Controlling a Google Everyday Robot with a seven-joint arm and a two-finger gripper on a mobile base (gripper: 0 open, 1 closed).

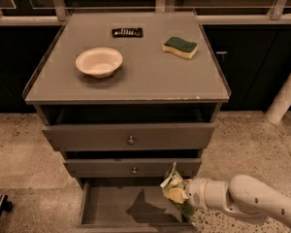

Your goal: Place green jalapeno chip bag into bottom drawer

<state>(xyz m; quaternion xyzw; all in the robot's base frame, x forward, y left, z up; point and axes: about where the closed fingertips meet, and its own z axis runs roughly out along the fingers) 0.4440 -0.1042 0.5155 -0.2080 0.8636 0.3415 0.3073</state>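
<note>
The green jalapeno chip bag (174, 188) is crinkled, green with pale patches, and is held at the right edge of the open bottom drawer (111, 205). My gripper (180, 194) comes in from the lower right on a white arm and is shut on the bag, holding it just above the drawer's right wall. The bag hides most of the fingers. The drawer's flat grey floor shows the shadow of the bag and arm.
Two knobbed drawers (130, 139) sit above, slightly pulled out. On the cabinet top (150, 76) lie a white bowl (99, 61), a green-topped yellow sponge (180, 47) and a small black item (127, 32). A white pole (286, 93) stands at the right. Speckled floor surrounds the cabinet.
</note>
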